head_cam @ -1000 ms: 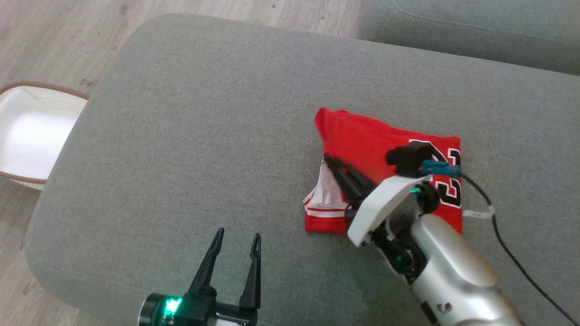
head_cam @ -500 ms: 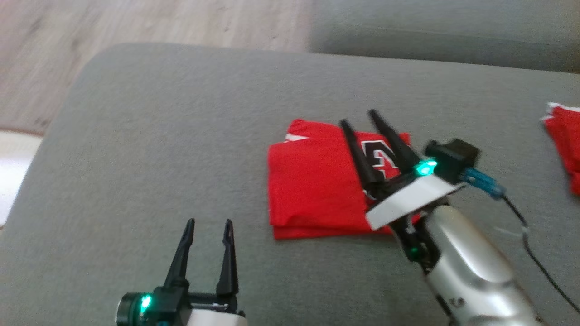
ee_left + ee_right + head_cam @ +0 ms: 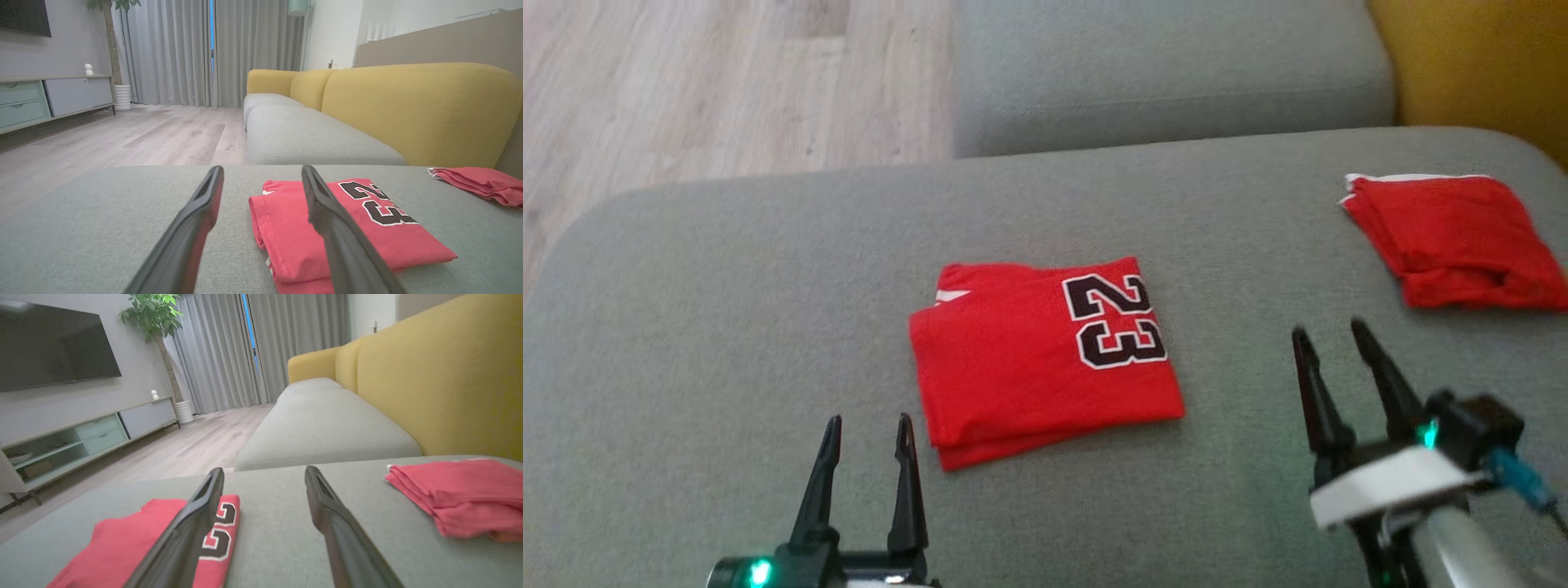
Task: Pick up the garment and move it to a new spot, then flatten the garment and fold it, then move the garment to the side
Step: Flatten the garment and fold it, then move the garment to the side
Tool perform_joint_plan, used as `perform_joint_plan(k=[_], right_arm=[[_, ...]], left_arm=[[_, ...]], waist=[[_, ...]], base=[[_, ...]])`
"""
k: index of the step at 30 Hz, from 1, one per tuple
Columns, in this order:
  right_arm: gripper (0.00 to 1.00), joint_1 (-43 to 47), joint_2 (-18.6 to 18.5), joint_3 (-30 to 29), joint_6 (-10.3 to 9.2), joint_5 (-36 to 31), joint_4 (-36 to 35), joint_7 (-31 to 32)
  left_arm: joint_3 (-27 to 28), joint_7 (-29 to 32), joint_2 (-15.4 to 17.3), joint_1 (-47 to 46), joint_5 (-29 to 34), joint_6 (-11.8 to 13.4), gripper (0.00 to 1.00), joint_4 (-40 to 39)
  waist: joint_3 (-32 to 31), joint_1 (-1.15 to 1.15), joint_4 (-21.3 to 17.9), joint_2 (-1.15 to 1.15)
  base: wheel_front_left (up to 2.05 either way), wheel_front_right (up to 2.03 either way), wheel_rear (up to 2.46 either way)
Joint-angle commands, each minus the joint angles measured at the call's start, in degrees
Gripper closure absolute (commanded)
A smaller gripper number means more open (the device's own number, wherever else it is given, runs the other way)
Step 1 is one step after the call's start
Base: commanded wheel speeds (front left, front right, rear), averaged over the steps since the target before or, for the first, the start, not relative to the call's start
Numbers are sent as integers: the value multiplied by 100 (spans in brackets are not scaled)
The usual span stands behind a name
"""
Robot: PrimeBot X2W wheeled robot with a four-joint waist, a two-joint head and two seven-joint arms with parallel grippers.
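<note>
The garment (image 3: 1045, 355) is a red jersey with a black "23", folded into a flat rectangle on the grey sofa cushion (image 3: 727, 327). It also lies ahead of the fingers in the left wrist view (image 3: 351, 228) and at lower left in the right wrist view (image 3: 135, 543). My left gripper (image 3: 867, 420) stands open near the cushion's front edge, just left of the jersey, with nothing between its fingers. To the right of the jersey my right gripper (image 3: 1327, 331) is open and empty, clear of the cloth.
A second red folded cloth (image 3: 1454, 237) lies at the cushion's far right, near the yellow backrest (image 3: 1478, 57). Another grey seat cushion (image 3: 1160, 65) lies beyond. Wood floor (image 3: 686, 90) runs along the far left.
My right gripper let go of the jersey, opened, and pulled back to the right. The jersey now lies folded flat. The head camera has turned to the right, bringing the second red cloth into view.
</note>
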Motion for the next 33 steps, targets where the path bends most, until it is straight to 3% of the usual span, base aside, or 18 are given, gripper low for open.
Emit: perform_joint_plan(k=[1,13,33], right_arm=[[0,17,20,40,-5,-86,-203,-60],[0,802,280,-50,-5,-268,-168,-61],[0,1017,394,31,-5,-374,-150,-61]], left_arm=[[245,-55,-36,-7,103,14,0,-187],[399,-55,-37,294,128,-67,0,-100],[542,-55,-37,437,63,-169,0,95]], waist=[[-111,1,-89,0],[-298,1,-100,0],[-457,1,-120,0]], base=[[0,0,0],[0,0,0],[0,0,0]])
